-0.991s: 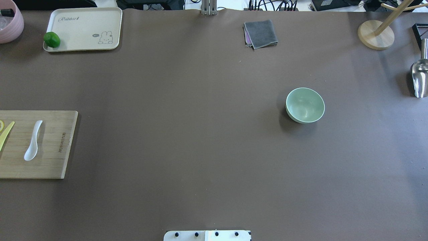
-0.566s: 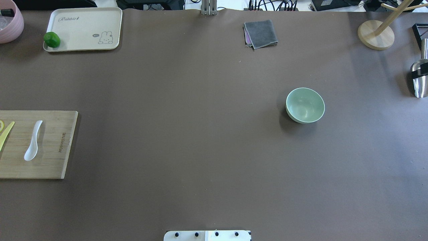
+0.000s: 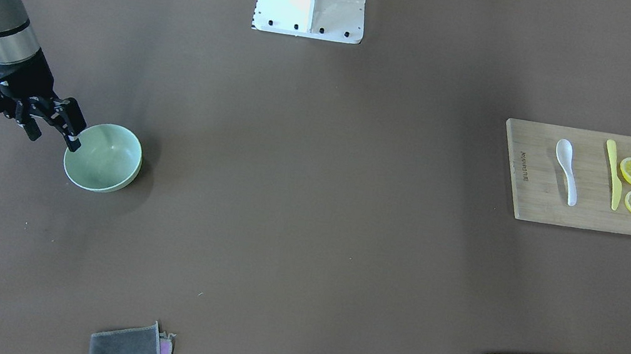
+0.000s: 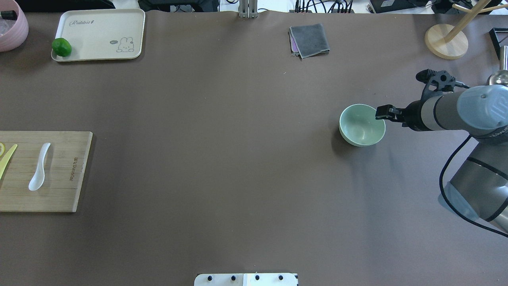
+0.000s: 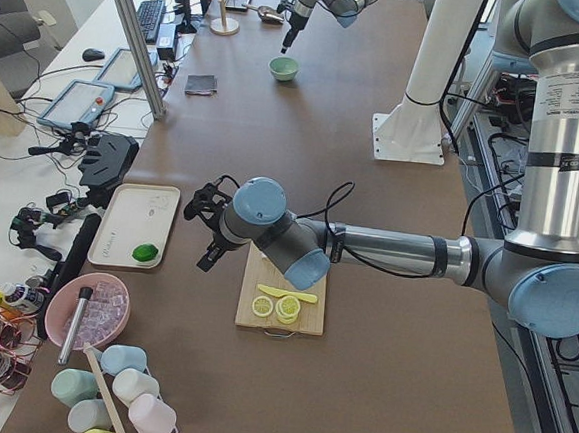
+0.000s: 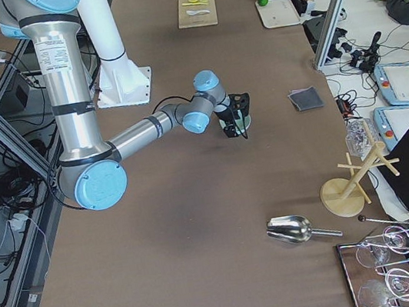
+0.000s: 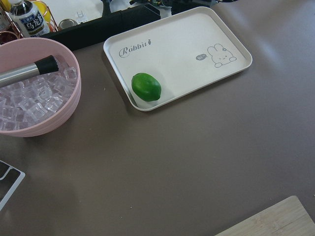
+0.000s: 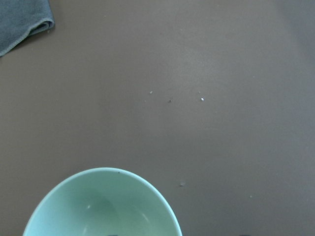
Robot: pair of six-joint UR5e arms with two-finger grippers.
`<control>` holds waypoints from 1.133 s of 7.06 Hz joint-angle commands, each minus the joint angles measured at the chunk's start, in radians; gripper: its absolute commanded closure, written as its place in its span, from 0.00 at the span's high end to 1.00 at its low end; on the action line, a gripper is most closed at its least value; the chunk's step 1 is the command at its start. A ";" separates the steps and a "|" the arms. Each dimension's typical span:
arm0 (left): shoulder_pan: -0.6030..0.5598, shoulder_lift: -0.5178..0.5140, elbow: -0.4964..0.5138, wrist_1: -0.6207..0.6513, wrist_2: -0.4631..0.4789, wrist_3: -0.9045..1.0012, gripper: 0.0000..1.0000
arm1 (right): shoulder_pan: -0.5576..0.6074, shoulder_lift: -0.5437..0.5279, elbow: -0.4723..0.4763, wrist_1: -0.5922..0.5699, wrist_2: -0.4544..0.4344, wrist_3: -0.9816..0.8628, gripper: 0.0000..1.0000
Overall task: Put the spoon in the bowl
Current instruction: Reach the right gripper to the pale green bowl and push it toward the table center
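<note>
Facing the robot, we see the right gripper [image 3: 53, 134] at nine o'clock of the table. Its fingers are spread apart and hold nothing, and one fingertip is at the nine o'clock edge of the bowl [image 3: 112, 173]; we cannot tell whether it touches. The spoon [image 3: 567, 169] lies at three o'clock on the cutting board [image 3: 531, 195], scoop toward twelve, beside the yellow knife [image 3: 611, 173].

From overhead, the spoon sits at nine o'clock and the bowl at three, well apart.

From the left end, the left gripper [image 5: 209, 225] hangs off the board's ten o'clock corner; we cannot tell how far it is parted.

Its wrist camera shows a lime [image 7: 146, 87] on a tray [image 7: 172, 59].

The right wrist camera shows the bowl at six o'clock.
</note>
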 commanded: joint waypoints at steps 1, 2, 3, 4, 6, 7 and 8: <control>0.001 0.000 0.001 -0.001 0.000 -0.007 0.99 | -0.043 -0.025 0.004 0.001 -0.032 0.024 0.83; 0.001 0.003 0.001 -0.001 0.000 -0.006 0.99 | -0.090 -0.022 -0.004 -0.001 -0.092 0.059 0.72; 0.001 0.003 0.000 -0.001 0.000 -0.006 0.99 | -0.131 -0.014 -0.002 0.001 -0.144 0.084 0.33; 0.001 0.003 0.001 -0.003 0.000 -0.006 0.99 | -0.148 -0.014 0.002 -0.001 -0.161 0.098 0.00; 0.004 0.003 0.001 -0.003 0.000 -0.004 0.99 | -0.162 0.033 0.021 -0.025 -0.164 0.137 0.00; 0.004 0.008 0.001 -0.018 0.000 -0.007 0.98 | -0.185 0.117 0.039 -0.119 -0.164 0.206 0.00; 0.004 0.008 0.001 -0.021 0.000 -0.007 0.99 | -0.213 0.246 0.056 -0.272 -0.169 0.278 0.00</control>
